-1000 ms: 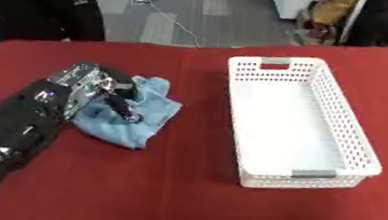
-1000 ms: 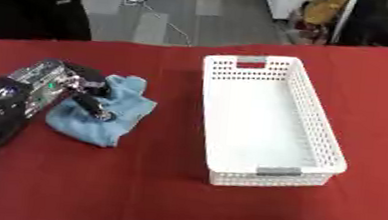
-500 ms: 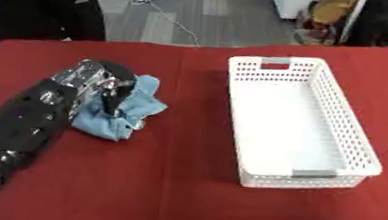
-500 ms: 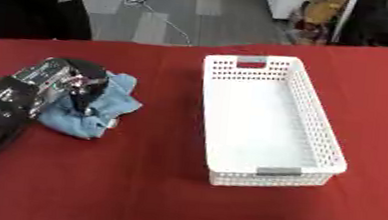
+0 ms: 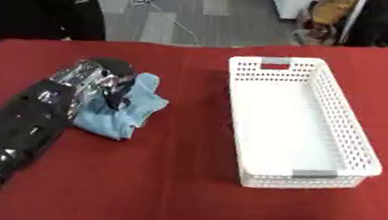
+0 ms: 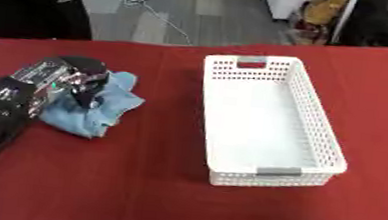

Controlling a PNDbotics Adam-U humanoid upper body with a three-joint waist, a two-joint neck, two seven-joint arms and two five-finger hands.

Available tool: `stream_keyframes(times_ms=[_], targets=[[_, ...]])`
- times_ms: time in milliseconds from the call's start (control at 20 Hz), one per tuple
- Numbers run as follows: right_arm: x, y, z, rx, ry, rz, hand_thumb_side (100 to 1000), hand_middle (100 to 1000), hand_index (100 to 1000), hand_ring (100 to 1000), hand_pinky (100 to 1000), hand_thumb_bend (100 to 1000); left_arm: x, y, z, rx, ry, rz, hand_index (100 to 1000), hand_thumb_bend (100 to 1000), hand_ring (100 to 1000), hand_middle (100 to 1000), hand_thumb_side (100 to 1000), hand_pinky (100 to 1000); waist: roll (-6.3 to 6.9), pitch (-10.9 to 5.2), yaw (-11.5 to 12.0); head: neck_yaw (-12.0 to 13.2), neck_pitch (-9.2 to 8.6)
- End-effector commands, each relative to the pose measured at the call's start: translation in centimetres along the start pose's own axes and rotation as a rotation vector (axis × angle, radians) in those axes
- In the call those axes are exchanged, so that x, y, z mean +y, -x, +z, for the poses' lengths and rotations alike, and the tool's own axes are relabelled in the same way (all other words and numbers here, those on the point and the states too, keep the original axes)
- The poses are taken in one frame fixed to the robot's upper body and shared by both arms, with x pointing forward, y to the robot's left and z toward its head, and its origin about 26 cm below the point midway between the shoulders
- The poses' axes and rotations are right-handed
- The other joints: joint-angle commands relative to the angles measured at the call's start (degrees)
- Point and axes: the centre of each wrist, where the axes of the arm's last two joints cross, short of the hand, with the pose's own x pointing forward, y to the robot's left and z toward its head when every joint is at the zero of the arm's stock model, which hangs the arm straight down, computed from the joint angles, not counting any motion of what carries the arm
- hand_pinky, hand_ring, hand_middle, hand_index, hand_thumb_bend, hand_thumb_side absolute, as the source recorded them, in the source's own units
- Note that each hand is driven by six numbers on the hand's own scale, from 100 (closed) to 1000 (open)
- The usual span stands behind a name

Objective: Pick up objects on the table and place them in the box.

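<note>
Black left arm (image 5: 23,122) ends in a seemingly silver-jointed hand (image 5: 102,74).

Even, fairly bright overhead light; both views are soft and slightly blurred. The basket (image 5: 301,126) casts a faint shadow on the red tabletop (image 5: 174,180).

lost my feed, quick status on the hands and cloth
Left hand curled on crumpled light blue cloth. Right hand out of view. White perforated plastic basket holds nothing; path across looks unobstructed.

left hand (image 5: 104,76) covers part of the blue cloth (image 5: 136,109); fingertips blurred, grip on the cloth unclear. Left arm cut off at lower-left edge. Counter (image 5: 156,179) cropped at bottom and right edges.
</note>
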Motion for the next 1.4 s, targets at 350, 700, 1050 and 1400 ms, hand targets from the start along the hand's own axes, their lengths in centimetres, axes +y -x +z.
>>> stream_keyframes(times_ms=[350,700,1050,1400], targets=[[-0.2,-0.5,-0.8,-0.033,-0.011,0.013,1000,836,944,866,840,100,2.7,1.2,1.0,0.037,-0.014,-0.05,112,236,100,100,100,100,-0.14,-0.45,0.06,0.28,-0.06],[-0.2,-0.5,-0.8,-0.033,-0.011,0.013,1000,836,944,866,840,100,2.6,1.6,1.2,0.049,0.074,-0.069,638,565,487,566,150,692,-0.1,-0.46,-0.02,0.24,-0.06],[-0.3,-0.6,-0.8,-0.031,-0.014,0.016,1000,836,944,865,840,100,5.2,2.1,2.8,0.047,0.247,-0.183,1000,888,1000,975,932,1000,0.0,-0.51,-0.01,0.11,-0.06],[-0.3,-0.6,-0.8,-0.032,-0.014,0.015,1000,836,944,865,839,100,5.0,1.6,2.7,0.028,0.265,-0.161,1000,901,1000,1000,934,990,-0.09,-0.4,0.0,0.21,-0.06]])
